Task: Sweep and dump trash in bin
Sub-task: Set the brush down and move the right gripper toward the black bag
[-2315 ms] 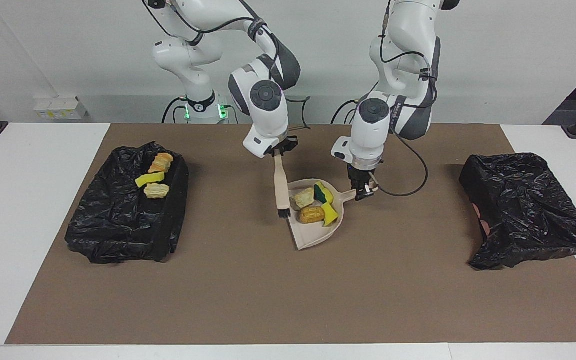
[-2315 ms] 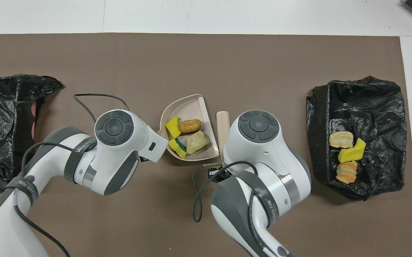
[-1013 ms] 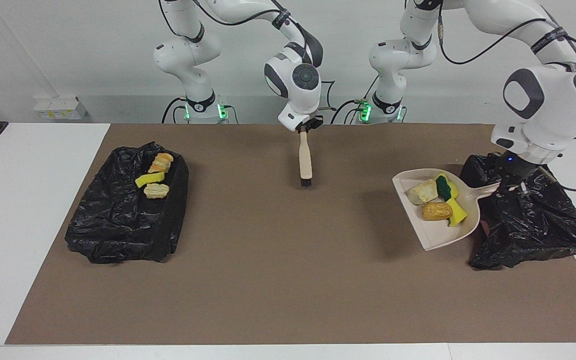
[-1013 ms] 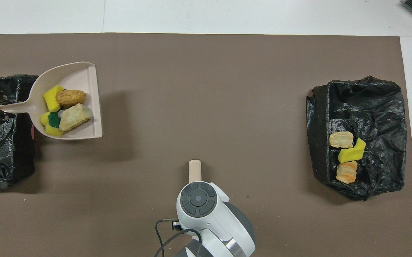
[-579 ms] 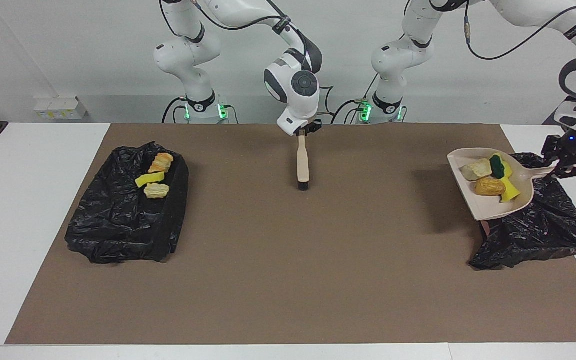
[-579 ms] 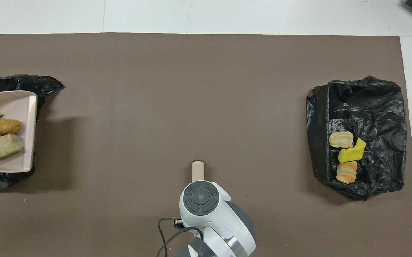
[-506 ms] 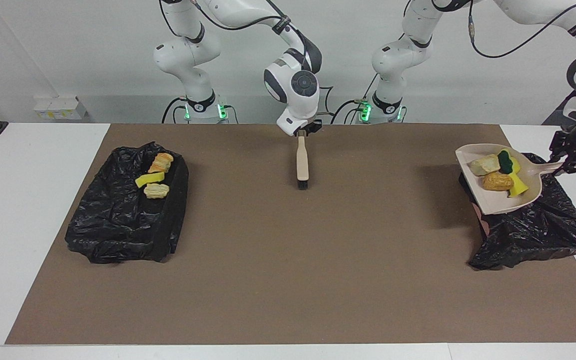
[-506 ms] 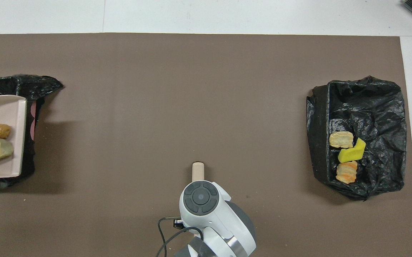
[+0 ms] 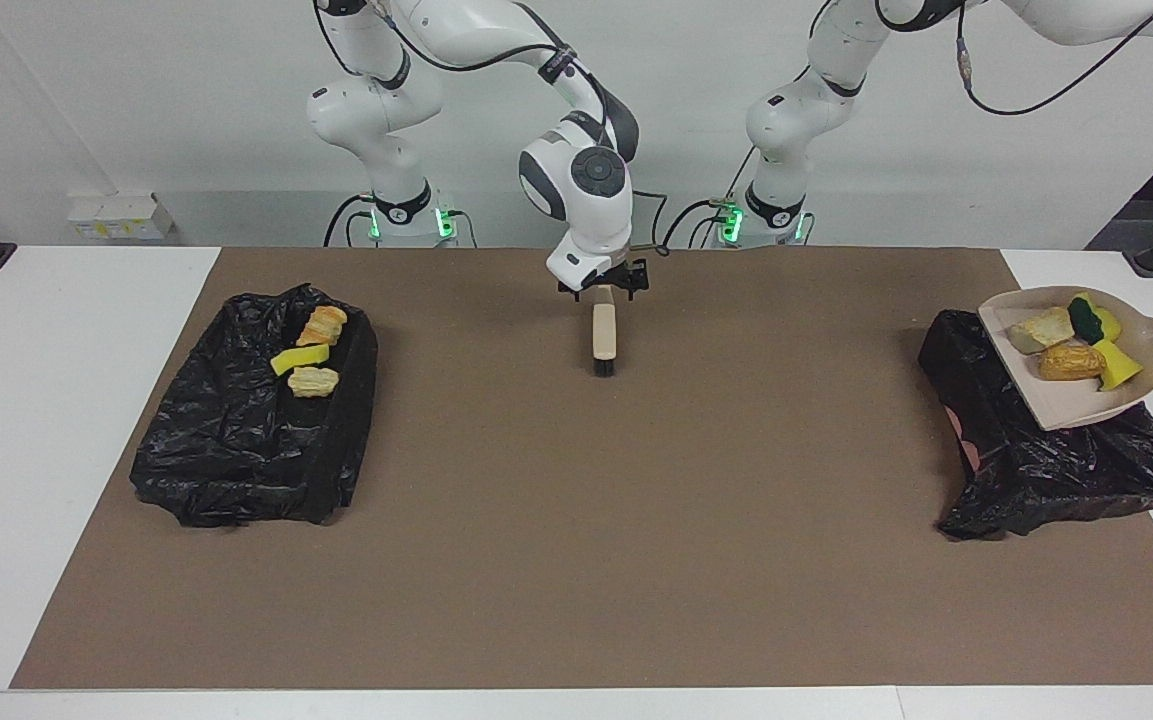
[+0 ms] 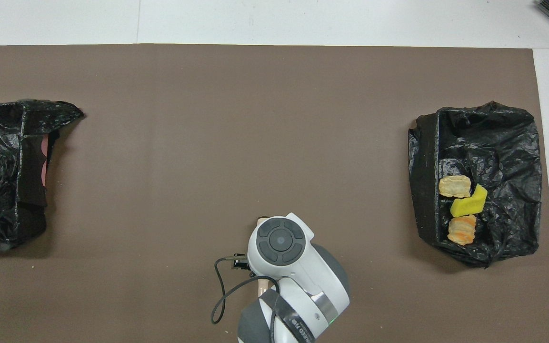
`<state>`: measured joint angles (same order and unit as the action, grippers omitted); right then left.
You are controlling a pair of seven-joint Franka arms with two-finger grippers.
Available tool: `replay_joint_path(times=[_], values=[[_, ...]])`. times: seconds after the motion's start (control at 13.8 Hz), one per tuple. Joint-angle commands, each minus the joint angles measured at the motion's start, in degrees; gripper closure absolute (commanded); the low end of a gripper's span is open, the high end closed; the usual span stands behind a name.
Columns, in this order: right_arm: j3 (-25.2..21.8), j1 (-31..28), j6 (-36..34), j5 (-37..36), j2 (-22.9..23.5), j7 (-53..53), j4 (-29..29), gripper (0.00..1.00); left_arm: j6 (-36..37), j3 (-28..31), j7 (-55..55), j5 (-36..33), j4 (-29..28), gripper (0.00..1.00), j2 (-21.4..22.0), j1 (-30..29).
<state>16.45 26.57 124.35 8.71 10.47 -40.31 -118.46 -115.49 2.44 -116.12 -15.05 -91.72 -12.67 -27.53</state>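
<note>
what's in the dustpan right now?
In the beige plastic dustpan, held over the black-bagged bin: a pale beige lump, an orange-brown chunk and yellow sponge wedges, one green-faced. Anything beneath them is hidden.

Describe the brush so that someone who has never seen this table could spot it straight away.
Look at the middle of the brown mat, close to the robots' edge, between the two black bin bags. The brush lies there under the right gripper. It is the only long thing around: a pale beige handle ending in short black bristles.
</note>
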Motion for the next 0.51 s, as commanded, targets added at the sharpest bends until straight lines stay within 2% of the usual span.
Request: replay_joint_path(times=[0.0,0.29,0.43], values=[[0.42,-6.34,2.74,-4.30,0.35,1.20,1.21,0.00,-0.53,-0.07,10.25,-11.10,0.67,1.00,-0.17,1.86],[0.42,-14.69,0.99,-6.86,-3.51,1.73,4.19,0.00,-2.46,0.02,16.09,-25.78,-3.02,1.00,1.76,6.07],[0.34,-17.68,-2.16,-8.52,-5.01,2.43,6.56,0.00,-2.38,0.02,23.01,-33.26,-6.78,1.00,3.96,8.36]])
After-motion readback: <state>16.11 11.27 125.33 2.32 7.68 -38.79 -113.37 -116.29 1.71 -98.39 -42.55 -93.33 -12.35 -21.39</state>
